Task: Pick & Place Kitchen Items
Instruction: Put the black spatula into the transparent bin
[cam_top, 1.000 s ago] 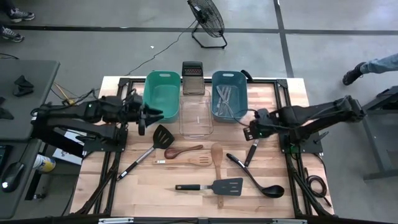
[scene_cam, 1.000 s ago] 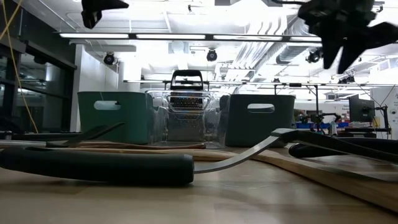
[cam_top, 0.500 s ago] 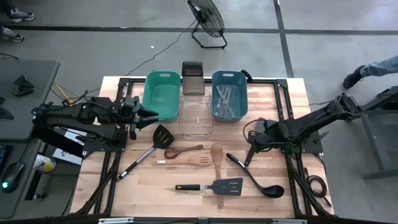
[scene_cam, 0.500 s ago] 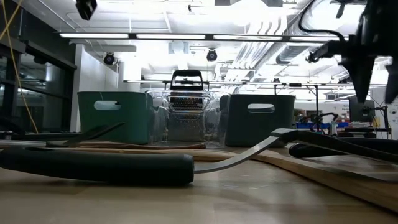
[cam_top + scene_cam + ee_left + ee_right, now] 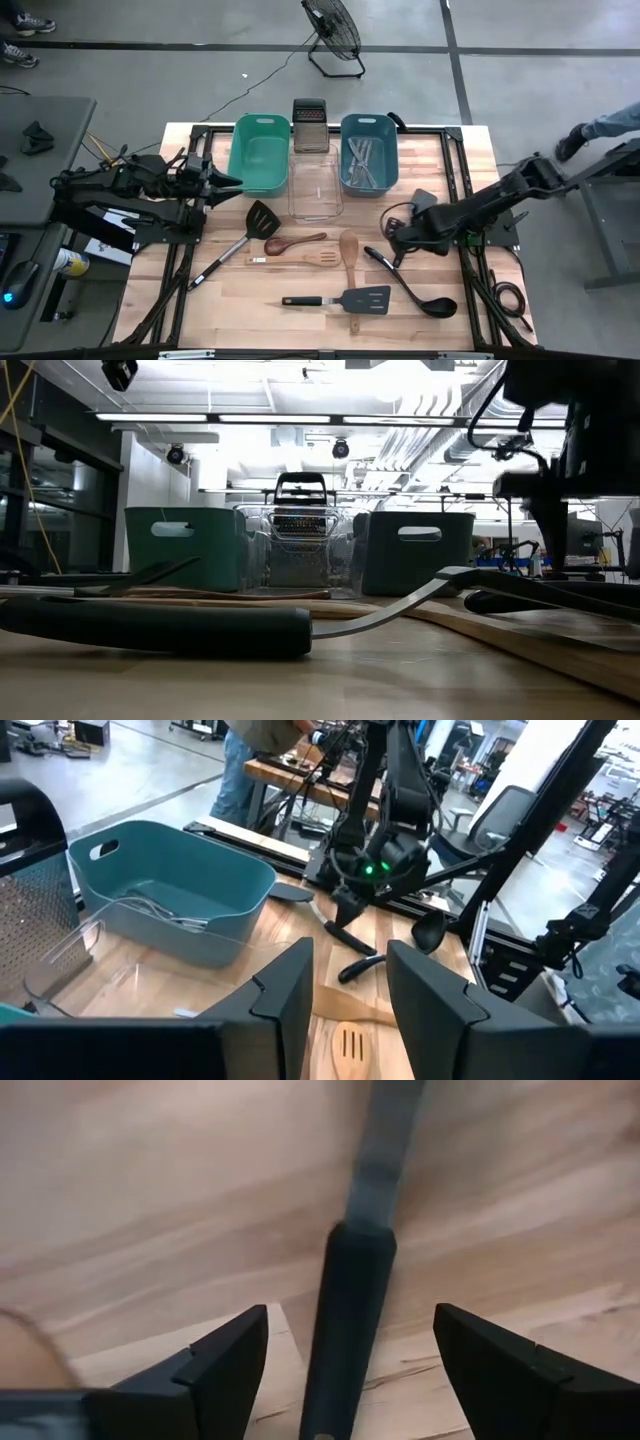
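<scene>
My right gripper [image 5: 396, 238] is open and points down at a black-handled grey turner [image 5: 399, 258] that lies flat on the wooden table right of centre. In the right wrist view its fingers [image 5: 350, 1325] stand on either side of the turner's black handle [image 5: 345, 1310] without touching it. My left gripper [image 5: 226, 182] is open and empty in the air beside the teal tub's [image 5: 260, 152] left wall; its open fingers show in the left wrist view [image 5: 350, 1000]. Wooden spoons [image 5: 348, 248], a black turner [image 5: 252, 226] and a black ladle [image 5: 412, 287] lie flat on the table.
A clear tub [image 5: 316, 188] stands between the teal tub and a blue tub [image 5: 368, 165] that holds silver utensils. A steel box grater [image 5: 310, 125] stands behind them. A second black turner [image 5: 340, 299] lies near the front edge. A person's legs show beyond the table [image 5: 245, 770].
My right gripper has come away from the blue tub toward the table's near edge, gone down and tipped to point down over the grey turner. My left gripper has drawn back toward the table's left edge, away from the clear tub.
</scene>
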Robot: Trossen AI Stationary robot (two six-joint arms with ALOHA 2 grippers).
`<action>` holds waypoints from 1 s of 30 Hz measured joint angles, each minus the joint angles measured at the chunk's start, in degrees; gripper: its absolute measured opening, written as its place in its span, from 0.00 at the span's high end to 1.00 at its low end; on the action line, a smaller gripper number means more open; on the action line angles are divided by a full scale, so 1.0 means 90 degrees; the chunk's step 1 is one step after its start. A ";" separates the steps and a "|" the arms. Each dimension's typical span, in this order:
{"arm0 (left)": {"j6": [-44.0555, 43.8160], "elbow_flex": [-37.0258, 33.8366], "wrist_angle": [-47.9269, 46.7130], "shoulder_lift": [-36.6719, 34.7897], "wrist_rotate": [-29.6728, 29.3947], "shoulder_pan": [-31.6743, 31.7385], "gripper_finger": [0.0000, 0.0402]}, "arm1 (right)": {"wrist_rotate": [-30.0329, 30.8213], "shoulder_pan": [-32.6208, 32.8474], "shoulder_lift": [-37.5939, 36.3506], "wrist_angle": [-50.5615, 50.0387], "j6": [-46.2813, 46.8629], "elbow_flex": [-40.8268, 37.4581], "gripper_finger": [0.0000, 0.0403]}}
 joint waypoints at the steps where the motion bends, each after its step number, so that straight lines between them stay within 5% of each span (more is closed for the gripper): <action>1: -0.0017 0.0000 -0.0004 0.0000 0.0001 0.0000 0.68 | -0.0048 0.0005 0.0140 0.0089 0.0070 0.0000 0.32; 16: -0.0038 0.0000 -0.0041 0.0002 0.0396 0.0000 0.68 | -0.0366 0.0000 0.1192 0.0709 0.0601 0.0032 0.41; 30: -0.0038 0.0000 -0.0333 0.0002 0.0450 0.0000 0.68 | -0.0789 -0.0046 0.1223 0.0638 0.0619 0.0022 0.67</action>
